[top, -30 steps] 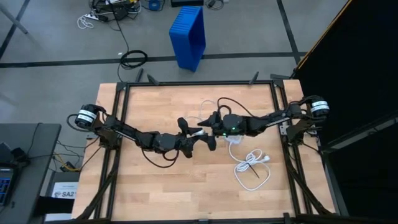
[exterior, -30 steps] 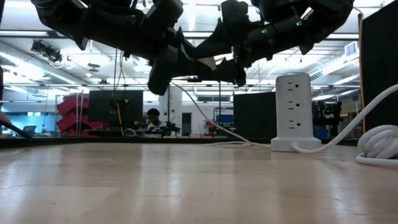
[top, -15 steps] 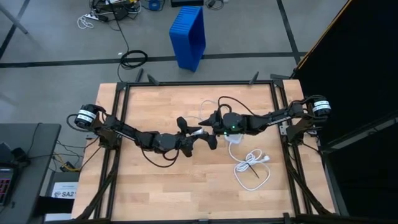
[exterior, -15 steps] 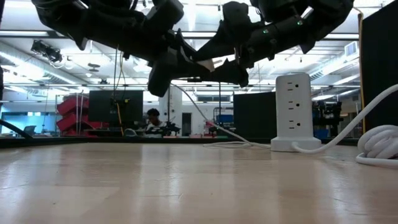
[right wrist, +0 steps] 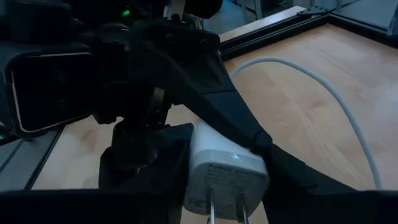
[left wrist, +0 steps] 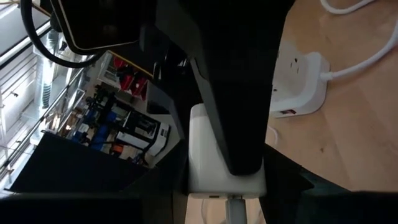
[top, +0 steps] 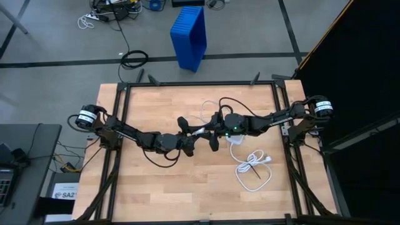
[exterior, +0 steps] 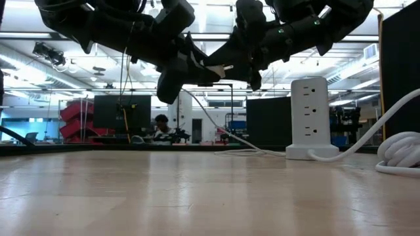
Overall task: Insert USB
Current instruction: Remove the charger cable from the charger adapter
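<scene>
Two dark arms, each with one end effector: left end effector (top: pixel 187 132), right end effector (top: pixel 210 130). One white wall charger (right wrist: pixel 227 169) with two prongs. One thin white USB cable (top: pixel 204 114). One white socket block (exterior: pixel 310 118). One thick white power cord (top: pixel 253 167). One wooden surface (top: pixel 150 184). One blue bin (top: pixel 189 37) on floor. One person (exterior: pixel 161 126) in background.

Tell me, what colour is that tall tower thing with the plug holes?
White. The socket tower shows best in the low view, standing upright on the table.
</scene>
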Available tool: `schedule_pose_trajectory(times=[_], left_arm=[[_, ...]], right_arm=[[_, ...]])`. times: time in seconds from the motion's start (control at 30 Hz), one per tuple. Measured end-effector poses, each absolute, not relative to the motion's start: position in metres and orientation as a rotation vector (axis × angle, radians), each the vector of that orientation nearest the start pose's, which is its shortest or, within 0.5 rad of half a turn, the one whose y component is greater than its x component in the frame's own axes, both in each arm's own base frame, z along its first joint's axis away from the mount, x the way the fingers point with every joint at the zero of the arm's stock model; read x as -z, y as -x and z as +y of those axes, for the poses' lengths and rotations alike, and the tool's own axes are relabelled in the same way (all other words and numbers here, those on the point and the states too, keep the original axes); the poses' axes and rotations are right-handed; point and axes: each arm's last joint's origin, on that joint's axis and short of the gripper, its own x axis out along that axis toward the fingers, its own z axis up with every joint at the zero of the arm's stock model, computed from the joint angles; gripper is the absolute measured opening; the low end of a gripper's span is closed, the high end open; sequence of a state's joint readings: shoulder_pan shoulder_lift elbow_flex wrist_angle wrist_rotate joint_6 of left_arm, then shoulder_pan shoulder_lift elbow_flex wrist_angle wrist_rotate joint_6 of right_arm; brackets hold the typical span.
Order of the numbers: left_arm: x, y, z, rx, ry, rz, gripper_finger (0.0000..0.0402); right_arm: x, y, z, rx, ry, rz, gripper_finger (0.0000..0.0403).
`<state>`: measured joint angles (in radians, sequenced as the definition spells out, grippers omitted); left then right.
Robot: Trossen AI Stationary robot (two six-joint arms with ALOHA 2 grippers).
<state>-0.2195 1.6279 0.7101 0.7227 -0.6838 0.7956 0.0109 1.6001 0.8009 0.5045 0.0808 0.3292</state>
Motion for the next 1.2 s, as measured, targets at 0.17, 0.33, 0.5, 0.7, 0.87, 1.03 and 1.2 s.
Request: schedule_pose_trajectory(times=[0.17, 0.33, 0.5, 0.7, 0.87, 1.03, 1.2], left_arm=[[-0.191, -0.316, -0.052, -0.369, -0.857, 0.35, 0.0121], [-0.192, -0.317, -0.052, -0.364, -0.842, 0.34, 0.0121], [-0.192, -0.316, -0.052, -0.366, -0.846, 0.344, 0.0137], [-0.192, -0.315, -0.055, -0.436, -0.851, 0.37, 0.0202], [-0.19, -0.313, -0.06, -0.436, -0.892, 0.399, 0.0221], [-0.19, -0.31, -0.063, -0.498, -0.945, 0.442, 0.0217], [-0.189, -0.309, -0.064, -0.508, -0.957, 0.465, 0.0217]], right_arm=[[-0.206, -0.334, 0.001, 0.117, -0.31, 0.274, 0.0134], [-0.206, -0.334, 0.001, 0.113, -0.288, 0.27, 0.0145], [-0.206, -0.334, 0.001, 0.113, -0.282, 0.27, 0.0132], [-0.206, -0.334, 0.0, 0.129, -0.248, 0.267, 0.0111], [-0.206, -0.334, 0.0, 0.137, -0.249, 0.27, 0.0111], [-0.206, -0.334, 0.0, 0.136, -0.253, 0.271, 0.0111], [-0.207, -0.333, 0.001, 0.133, -0.256, 0.277, 0.0111]])
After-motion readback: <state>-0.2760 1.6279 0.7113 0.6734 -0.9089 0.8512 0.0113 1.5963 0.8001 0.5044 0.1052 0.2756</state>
